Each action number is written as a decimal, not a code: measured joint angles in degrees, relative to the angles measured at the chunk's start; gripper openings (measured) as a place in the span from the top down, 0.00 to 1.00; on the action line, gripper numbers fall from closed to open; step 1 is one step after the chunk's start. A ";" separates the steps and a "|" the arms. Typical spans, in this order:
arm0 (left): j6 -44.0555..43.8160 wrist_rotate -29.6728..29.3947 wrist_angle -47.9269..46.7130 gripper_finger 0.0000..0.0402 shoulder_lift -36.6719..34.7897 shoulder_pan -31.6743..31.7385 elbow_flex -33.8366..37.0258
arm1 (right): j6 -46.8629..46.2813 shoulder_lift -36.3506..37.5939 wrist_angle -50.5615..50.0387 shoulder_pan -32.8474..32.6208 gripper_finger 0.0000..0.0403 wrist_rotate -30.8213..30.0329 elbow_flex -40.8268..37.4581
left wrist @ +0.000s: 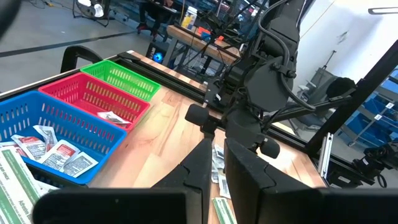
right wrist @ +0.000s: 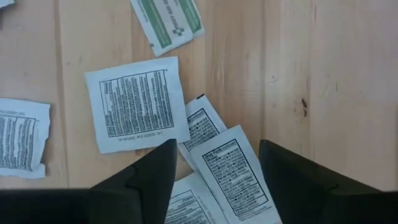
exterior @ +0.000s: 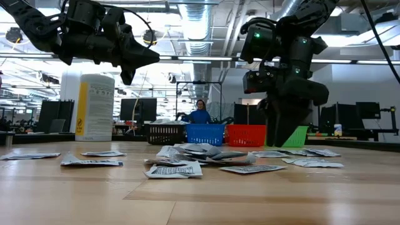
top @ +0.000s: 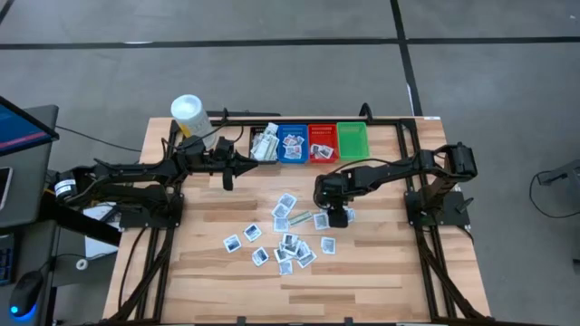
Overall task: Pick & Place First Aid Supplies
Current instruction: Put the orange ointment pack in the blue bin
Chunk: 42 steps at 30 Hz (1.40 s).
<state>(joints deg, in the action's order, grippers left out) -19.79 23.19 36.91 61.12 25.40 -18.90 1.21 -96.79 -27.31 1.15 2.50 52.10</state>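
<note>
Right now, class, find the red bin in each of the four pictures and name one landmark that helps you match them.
High view: the red bin sits in the back row, third along.
Low view: it is far back, right of centre.
Left wrist view: it lies at the left.
Right wrist view: not in it.
Shared landmark: the blue bin and green bin flank it in all three.

A robotics lab in an open industrial office hall: a pale wooden tabletop (top: 362,281) framed by black metal rails stands on grey concrete floor (top: 272,72), with exposed silver ceiling ducts (exterior: 197,25), rows of dark computer monitors (exterior: 139,107) and a seated person in a blue top (exterior: 200,114) behind.
</note>
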 joint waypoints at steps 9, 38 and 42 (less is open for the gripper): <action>0.02 0.00 0.00 0.89 0.00 0.01 0.00 | 0.85 -0.02 0.00 0.11 0.44 -2.72 0.00; 1.51 0.03 0.00 0.89 0.00 -0.01 0.00 | 2.34 -0.04 0.76 0.11 0.46 -2.60 0.00; 1.51 0.03 -0.02 0.89 0.00 -0.01 0.00 | 2.32 -0.07 0.76 0.15 0.46 -2.75 0.00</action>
<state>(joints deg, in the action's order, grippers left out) -18.28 23.22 36.88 61.12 25.39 -18.90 3.53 -96.86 -26.55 1.30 -0.25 52.10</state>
